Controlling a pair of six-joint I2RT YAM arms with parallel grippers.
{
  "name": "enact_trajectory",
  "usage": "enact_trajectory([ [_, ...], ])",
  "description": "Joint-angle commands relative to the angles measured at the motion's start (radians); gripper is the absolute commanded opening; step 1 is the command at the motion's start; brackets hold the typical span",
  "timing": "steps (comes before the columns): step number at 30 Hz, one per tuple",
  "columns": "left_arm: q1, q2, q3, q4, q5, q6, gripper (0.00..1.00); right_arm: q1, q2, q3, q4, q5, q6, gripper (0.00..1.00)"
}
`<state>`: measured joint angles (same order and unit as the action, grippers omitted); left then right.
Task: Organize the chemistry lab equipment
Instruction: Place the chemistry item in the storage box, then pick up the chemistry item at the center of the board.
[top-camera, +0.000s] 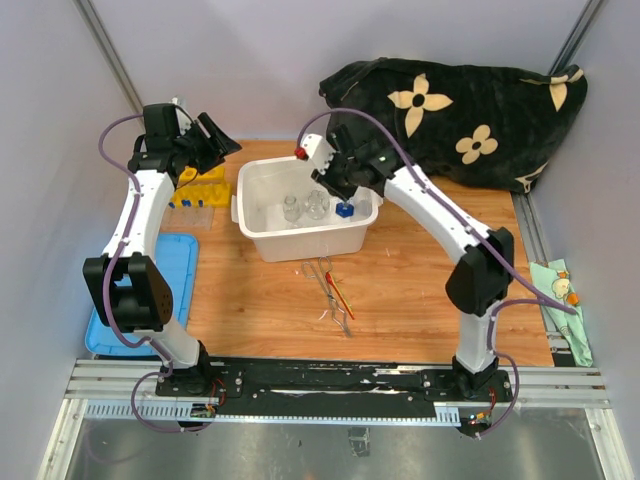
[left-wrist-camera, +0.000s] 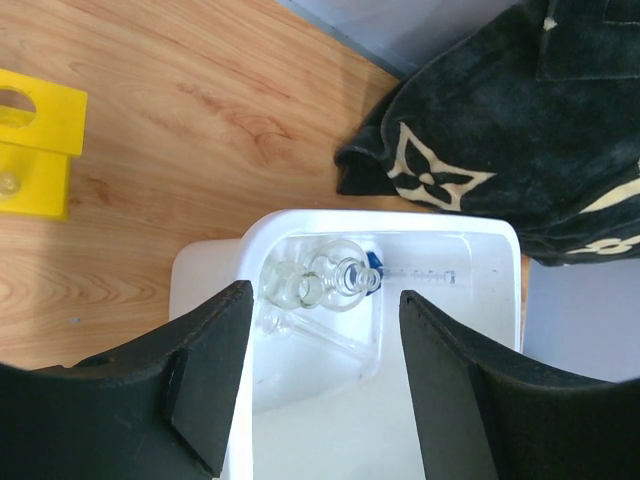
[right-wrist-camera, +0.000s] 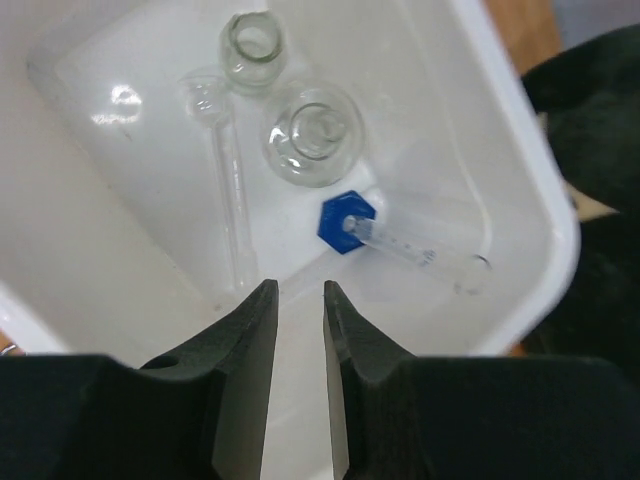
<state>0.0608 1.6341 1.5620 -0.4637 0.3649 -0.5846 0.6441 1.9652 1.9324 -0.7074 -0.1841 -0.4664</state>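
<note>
From the overhead camera I had the white plastic bin (top-camera: 300, 244) sitting mid-tabletop (top-camera: 420, 300), and most of the glassware was already inside it. The right wrist view showed a small clear glass beaker (right-wrist-camera: 250, 45), a round clear flask (right-wrist-camera: 312, 135) and the blue-based glass piece (right-wrist-camera: 405, 245) standing upright on its base. Beside them lay a thin clear stem (right-wrist-camera: 232, 190), possibly a small funnel; the glare made that hard to call.

My right pincer (right-wrist-camera: 298, 295) hung over the bin with its jaws narrow and nothing between them. My left pincer (left-wrist-camera: 325, 292) stood wide and empty beyond the bin's far-left corner, near the yellow holed tube rack (top-camera: 200, 187) on the tabletop.

What I judged was left to gather lay outside the bin. The metal tweezers (top-camera: 326, 288) and the thin red-orange tool (top-camera: 343, 300) rested together on the bare wood, just in front of the bin's near wall. That put them toward the arm bases from my right pincer, and below it. Their long axes ran roughly near to far, slanting a little to the right at the near end.

The right pincer was clearly the nearer of the two, since the left sat off beyond the bin's far-left corner. I reckoned a pick would mean drawing the right arm back over the near rim, then turning the jaws across those long axes.
</note>
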Motion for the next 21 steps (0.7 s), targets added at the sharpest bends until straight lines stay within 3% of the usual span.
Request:
enact_trajectory([
  [1,0.010,-0.022,0.012,0.024,0.015,0.002,0.65,-0.012,-0.160,0.020,-0.032,0.123,0.066,0.26],
  [4,0.010,-0.022,0.018,0.024,0.016,-0.002,0.65,-0.012,-0.242,0.013,-0.100,0.159,0.144,0.26],
  [8,0.010,-0.024,0.017,0.031,0.010,-0.011,0.65,-0.011,-0.380,-0.091,-0.212,0.091,0.317,0.27],
  [12,0.010,-0.020,0.017,0.036,0.004,-0.017,0.65,0.014,-0.520,-0.308,-0.253,0.013,0.517,0.15],
  [16,0.009,-0.024,0.007,0.048,-0.002,-0.019,0.65,0.089,-0.679,-0.536,-0.219,0.108,0.631,0.01],
  [20,0.010,-0.018,-0.002,0.057,0.005,-0.021,0.65,0.172,-0.781,-0.746,-0.180,0.256,0.672,0.01],
  [21,0.010,-0.016,-0.001,0.057,0.007,-0.021,0.65,0.190,-0.798,-0.807,-0.152,0.278,0.676,0.05],
])
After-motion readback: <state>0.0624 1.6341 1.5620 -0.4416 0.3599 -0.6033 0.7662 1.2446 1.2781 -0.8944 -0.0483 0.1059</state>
